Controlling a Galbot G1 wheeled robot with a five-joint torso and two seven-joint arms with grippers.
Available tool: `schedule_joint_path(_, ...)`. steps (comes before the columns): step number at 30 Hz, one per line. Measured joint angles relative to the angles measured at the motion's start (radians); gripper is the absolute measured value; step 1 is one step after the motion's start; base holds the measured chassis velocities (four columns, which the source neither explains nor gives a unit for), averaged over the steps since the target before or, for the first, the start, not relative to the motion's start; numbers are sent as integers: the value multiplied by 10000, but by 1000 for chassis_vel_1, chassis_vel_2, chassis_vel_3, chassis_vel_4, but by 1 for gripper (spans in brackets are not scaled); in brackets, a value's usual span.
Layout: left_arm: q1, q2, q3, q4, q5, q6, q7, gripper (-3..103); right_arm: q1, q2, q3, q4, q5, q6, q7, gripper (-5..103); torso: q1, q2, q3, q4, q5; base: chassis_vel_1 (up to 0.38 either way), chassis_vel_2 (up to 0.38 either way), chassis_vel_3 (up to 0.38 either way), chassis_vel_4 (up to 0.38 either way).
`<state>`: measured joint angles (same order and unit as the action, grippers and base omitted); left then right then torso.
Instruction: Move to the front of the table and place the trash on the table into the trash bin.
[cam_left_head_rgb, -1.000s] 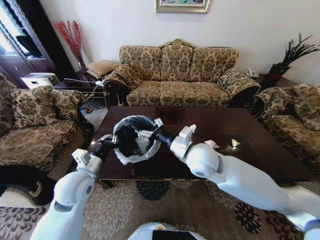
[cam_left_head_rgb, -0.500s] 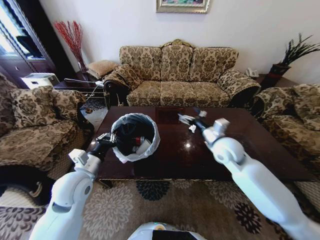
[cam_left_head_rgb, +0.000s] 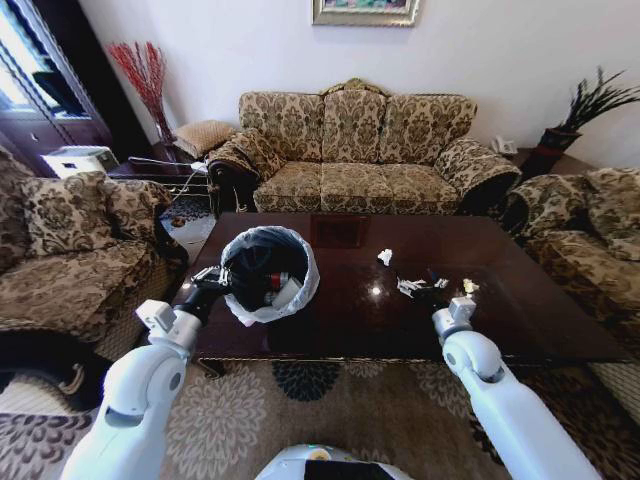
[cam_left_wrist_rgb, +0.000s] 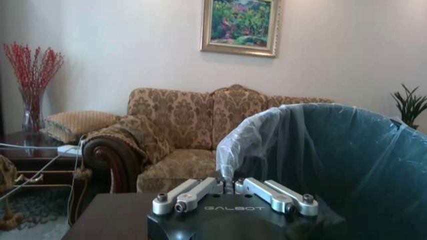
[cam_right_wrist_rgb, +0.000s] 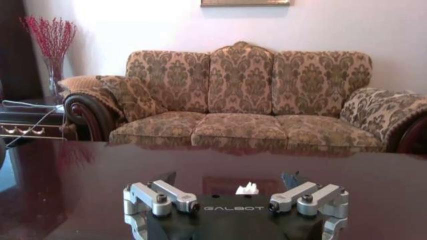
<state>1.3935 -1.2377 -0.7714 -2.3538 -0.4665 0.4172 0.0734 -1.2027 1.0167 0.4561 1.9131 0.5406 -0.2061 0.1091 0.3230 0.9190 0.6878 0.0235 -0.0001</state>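
The bin (cam_left_head_rgb: 268, 275), held by the left gripper (cam_left_head_rgb: 213, 278), already has litter inside. Scraps (cam_left_head_rgb: 385, 256) remain on the tabletop (cam_left_head_rgb: 350, 310); the right gripper's (cam_left_head_rgb: 428, 288) fingers are spread empty.

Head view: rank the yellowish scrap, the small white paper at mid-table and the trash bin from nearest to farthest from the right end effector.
Measured from the right end effector, low over the table's right half:
1. Yellowish scrap, just to its right.
2. Small white paper, farther back toward the sofa, slightly left.
3. Trash bin, far left, held at its rim by the left end effector.
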Motion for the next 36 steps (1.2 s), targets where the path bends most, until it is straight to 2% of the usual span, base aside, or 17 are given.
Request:
schedule_joint_path(8,122,-20,-52,-82,33,-37,49,3,-94,132,9,-75,-65,24,-39,100,1,0,0,0,-2,-58,-48,65,55)
schedule_joint_path(16,209,-93,-32,-212,43,-40,67,3,237,393,-227,-686,-277,59,-9,100,1,1,0,1,0,-207,-202,209,213)
schedule_joint_path(20,222,-122,11,-225,66,-40,73,3,476,498,-407,-1201,-620,211,-41,100,2,2,2,-7,0,-267,-263,265,276)
schedule_joint_path(23,238,-133,47,-240,92,-40,119,3,1037,717,-744,-2211,-1024,488,-343,100,3,2,2,-6,5,-197,-203,172,151)
schedule_joint_path(27,232,-128,66,-244,96,-40,133,3,1418,922,-1004,-2842,-1077,639,-573,100,3,2,2,-5,8,-85,-80,47,41)
schedule_joint_path(30,171,-76,109,-203,120,-40,216,3,1954,1474,-1220,-3936,-1339,899,-1031,100,2,2,1,2,-19,11,26,-10,-5)
schedule_joint_path(34,180,-48,122,-180,130,-40,238,3,2273,1888,-1395,-4573,-1554,1038,-1146,100,2,2,2,13,2,78,81,-22,-2)
schedule_joint_path(36,183,-43,105,-179,130,-40,241,3,2360,1988,-1477,-4695,-1588,1038,-1151,100,2,2,2,10,-2,59,48,-11,-17)
